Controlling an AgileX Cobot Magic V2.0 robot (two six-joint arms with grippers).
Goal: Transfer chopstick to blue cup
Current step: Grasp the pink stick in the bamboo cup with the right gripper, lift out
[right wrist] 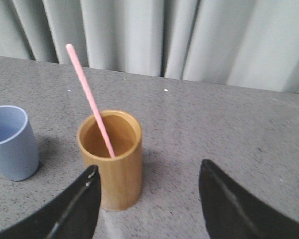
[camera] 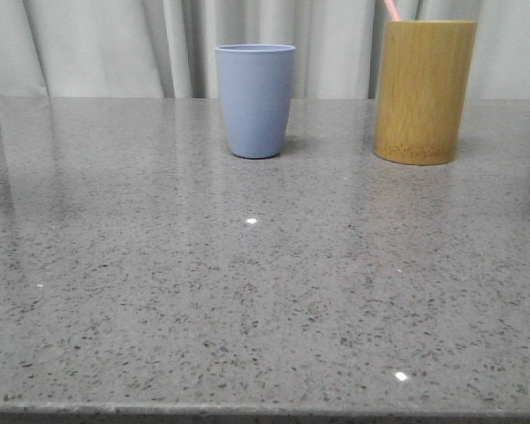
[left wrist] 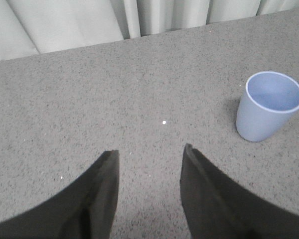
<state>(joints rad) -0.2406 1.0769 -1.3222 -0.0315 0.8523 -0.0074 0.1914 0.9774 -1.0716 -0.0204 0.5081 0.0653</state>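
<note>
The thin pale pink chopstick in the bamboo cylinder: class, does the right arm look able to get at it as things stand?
Probably yes. The thin pale pink chopstick leans out of the yellow-brown bamboo cylinder, its upper part exposed. The right gripper is open nearby, with nothing between them.

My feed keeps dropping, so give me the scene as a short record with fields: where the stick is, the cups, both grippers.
chopstick: one pink stick leaning inside the bamboo holder, top end sticking out
blue cup: upright, empty, left of the holder, not touching it
left gripper: open, holding nothing, above bare table
right gripper: open, holding nothing, near the holder
task state: stick not yet grasped
</note>
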